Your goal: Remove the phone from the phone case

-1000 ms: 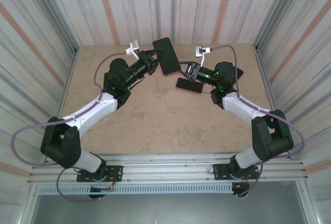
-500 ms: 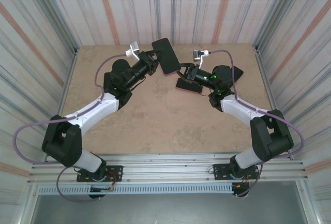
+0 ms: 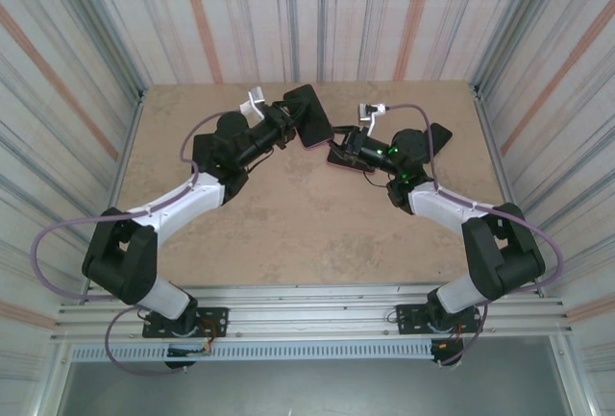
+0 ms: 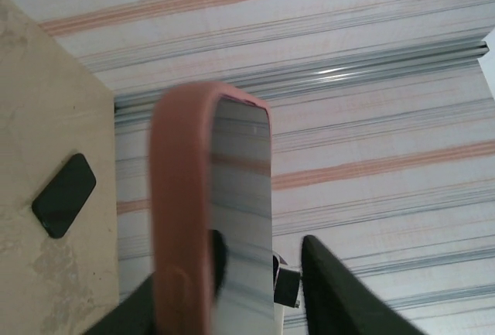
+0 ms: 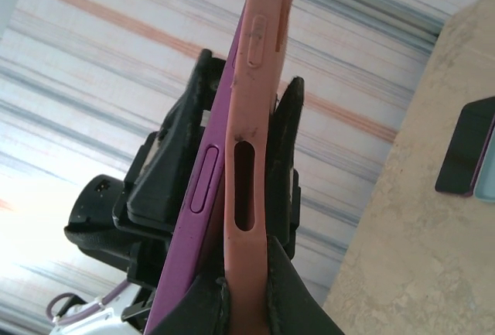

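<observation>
Bright, even light, faint shadows. Left wrist: phone case (image 4: 178,196) near lens blurred. Right wrist: glare lower left.

striped walls (image 3: 317,12), tan table (image 3: 288,214)

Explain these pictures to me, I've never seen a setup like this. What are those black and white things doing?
Those are two robot arms bolted at the near edge of a table. The wide picture looks down from above. The other two come from small cameras on each wrist. The left claw is letting go of a phone in a pink case up off the table. The right claw pinches the case's edge. Another dark phone lies flat on the table.
</observation>
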You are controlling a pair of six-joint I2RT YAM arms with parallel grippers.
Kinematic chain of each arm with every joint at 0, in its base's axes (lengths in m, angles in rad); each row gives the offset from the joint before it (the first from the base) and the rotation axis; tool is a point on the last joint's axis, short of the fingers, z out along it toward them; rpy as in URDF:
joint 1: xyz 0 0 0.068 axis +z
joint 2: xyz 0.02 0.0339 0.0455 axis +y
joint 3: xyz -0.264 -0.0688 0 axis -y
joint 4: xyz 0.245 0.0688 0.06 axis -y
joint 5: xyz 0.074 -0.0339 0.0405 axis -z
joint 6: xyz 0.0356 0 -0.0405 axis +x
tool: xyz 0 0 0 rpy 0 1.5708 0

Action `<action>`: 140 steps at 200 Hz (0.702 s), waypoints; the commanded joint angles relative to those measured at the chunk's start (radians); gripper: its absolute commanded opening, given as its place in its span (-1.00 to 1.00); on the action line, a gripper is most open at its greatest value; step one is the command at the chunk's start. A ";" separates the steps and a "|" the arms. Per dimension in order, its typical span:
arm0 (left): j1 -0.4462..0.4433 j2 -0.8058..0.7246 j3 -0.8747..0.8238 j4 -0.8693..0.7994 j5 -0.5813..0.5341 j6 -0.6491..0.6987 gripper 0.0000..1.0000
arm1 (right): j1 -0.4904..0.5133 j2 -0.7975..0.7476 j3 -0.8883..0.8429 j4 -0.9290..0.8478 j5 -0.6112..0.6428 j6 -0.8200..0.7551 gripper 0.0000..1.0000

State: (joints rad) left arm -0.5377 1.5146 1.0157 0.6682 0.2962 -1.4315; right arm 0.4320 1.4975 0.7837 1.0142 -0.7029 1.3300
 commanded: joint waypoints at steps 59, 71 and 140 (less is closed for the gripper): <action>-0.007 -0.035 -0.019 -0.153 0.029 0.010 0.54 | -0.005 -0.018 -0.026 0.073 0.147 0.022 -1.00; -0.014 -0.047 -0.035 -0.153 0.022 0.000 0.57 | -0.008 -0.015 -0.027 0.073 0.173 0.012 -1.00; -0.113 -0.177 -0.142 -0.155 -0.103 -0.050 0.51 | 0.000 0.011 -0.005 0.056 0.284 -0.084 -1.00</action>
State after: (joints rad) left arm -0.6201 1.4101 0.8890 0.5179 0.2665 -1.4612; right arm 0.4301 1.5051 0.7540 1.0134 -0.4824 1.3155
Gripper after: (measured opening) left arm 0.765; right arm 0.117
